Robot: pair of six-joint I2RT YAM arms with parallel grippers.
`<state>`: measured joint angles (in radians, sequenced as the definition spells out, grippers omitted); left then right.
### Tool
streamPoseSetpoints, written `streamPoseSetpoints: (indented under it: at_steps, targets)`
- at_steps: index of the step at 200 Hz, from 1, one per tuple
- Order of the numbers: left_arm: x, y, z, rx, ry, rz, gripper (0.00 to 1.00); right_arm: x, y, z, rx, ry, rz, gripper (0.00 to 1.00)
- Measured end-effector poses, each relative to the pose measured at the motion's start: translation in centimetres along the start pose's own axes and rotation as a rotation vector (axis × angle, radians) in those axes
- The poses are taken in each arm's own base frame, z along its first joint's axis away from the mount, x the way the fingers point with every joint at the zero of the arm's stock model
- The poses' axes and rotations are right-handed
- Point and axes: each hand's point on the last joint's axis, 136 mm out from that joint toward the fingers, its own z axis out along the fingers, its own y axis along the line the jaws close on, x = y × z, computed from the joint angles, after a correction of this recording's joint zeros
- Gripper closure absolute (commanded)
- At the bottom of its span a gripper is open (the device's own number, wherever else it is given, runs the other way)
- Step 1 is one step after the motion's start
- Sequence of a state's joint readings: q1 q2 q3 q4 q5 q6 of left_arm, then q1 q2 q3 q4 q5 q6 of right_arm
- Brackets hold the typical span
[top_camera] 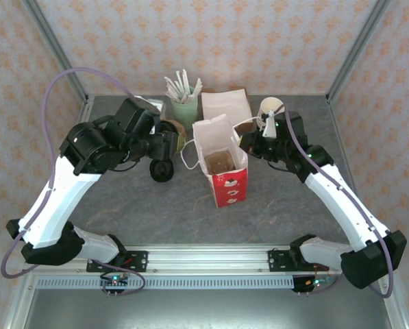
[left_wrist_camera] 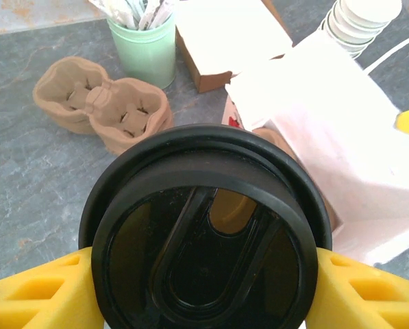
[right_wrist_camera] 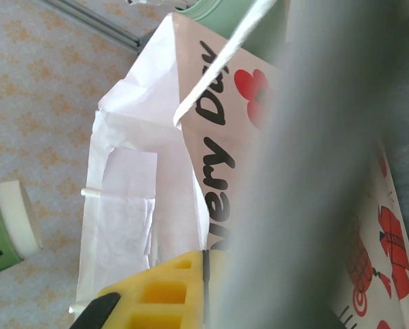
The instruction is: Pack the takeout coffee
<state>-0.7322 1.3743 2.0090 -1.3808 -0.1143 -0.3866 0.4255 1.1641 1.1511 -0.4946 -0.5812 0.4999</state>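
left hand [top_camera: 163, 159] holds takeout coffee [top_camera: 162, 171] just left of bag [top_camera: 225, 179] | bag upright, mouth open, mid-tabletop [top_camera: 156, 205] | right hand [top_camera: 246, 145] pinching bag's right rim | mint cup [top_camera: 184, 108] of sticks behind bag

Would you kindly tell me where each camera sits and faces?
Top external: above, behind the bases, looking down on the grey table; both white arms show.
Left wrist: on the left arm, facing the black-lidded takeout coffee cup between yellow fingers of the left hand.
Right wrist: on the right arm, close to the red-and-white paper bag; one yellow finger shows.
Shared: all see the bag.
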Motion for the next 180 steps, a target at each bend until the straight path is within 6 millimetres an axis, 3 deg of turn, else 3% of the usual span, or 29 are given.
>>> streamPoseSetpoints:
  at_steps: [51, 101, 144, 159, 180]
  targets:
    - [-0.8, -0.5, -0.5, 0.026, -0.02, 0.006, 0.39, 0.9, 2.8, 1.7, -0.066, 0.001, -0.005, 0.93]
    - [-1.3, -1.6, 0.2, 0.053, -0.004, 0.014, 0.39, 1.7, 3.2, 3.1, -0.067, 0.006, 0.007, 0.94]
    - [-1.1, -2.9, 2.2, 0.068, 0.049, 0.026, 0.39, 1.7, 3.4, 3.4, -0.073, -0.009, 0.015, 0.94]
    - [-1.2, -3.3, 2.9, 0.071, 0.064, 0.029, 0.39, 1.7, 3.2, 3.4, -0.07, -0.016, 0.021, 0.87]
    - [-1.2, -4.0, 3.9, 0.078, 0.087, 0.034, 0.39, 1.8, 2.8, 3.6, -0.059, -0.019, 0.03, 0.66]
